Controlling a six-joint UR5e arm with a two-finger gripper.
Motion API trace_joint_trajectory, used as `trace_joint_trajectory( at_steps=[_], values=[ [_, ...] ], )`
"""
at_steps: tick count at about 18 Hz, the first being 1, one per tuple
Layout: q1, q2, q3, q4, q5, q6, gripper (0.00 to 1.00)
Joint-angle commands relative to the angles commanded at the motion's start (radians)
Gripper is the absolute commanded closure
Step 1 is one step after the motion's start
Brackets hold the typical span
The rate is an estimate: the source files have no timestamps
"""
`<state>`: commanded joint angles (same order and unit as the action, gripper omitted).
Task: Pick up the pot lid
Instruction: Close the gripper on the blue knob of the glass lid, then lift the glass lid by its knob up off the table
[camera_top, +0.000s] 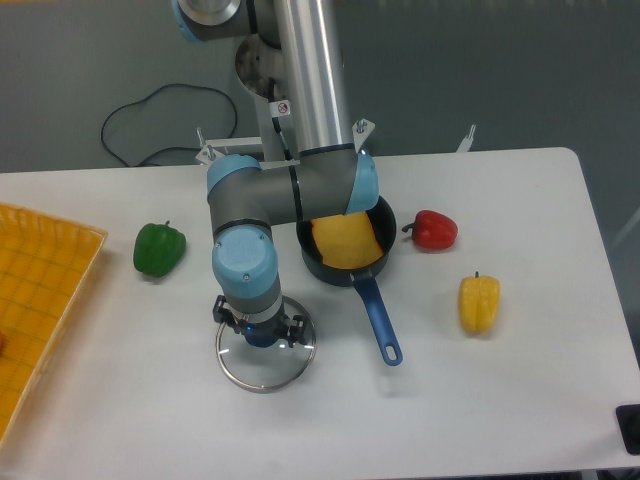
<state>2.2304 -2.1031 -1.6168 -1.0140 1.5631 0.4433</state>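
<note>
Camera view, pot lid (262, 368) directly beneath jaws, on table (500, 400)

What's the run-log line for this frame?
phase: grasp approach | gripper: at pot lid centre, closure unclear | pot lid: flat on table, beside pot

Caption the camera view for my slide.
Claw low over the lid, beside the pot; green pepper, red pepper, yellow pepper around.

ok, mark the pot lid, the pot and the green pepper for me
pot lid (262, 370): fixed camera, on the glass near the front rim.
pot (340, 277): fixed camera, on the dark front wall.
green pepper (160, 250): fixed camera, on the middle of its body.
</note>
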Motion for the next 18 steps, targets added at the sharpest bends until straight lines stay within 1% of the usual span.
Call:
trace_joint_trajectory(
  at_steps=[2,3,4,7,8,9,18],
  values=[
    [0.000,0.000,0.000,-0.002,0.000,-0.003,0.34],
    [0.000,0.000,0.000,-0.002,0.000,0.000,0.34],
    [0.000,0.000,0.002,-0.002,0.000,0.000,0.38],
    [0.000,0.000,0.002,-0.003,0.000,0.000,0.38],
    [0.000,0.000,0.003,-0.003,0.000,0.000,0.43],
    [0.002,0.000,0.005,-0.003,0.000,0.000,0.44],
    [0.002,0.009,0.017,-0.011,0.002,0.012,0.46]
  ],
)
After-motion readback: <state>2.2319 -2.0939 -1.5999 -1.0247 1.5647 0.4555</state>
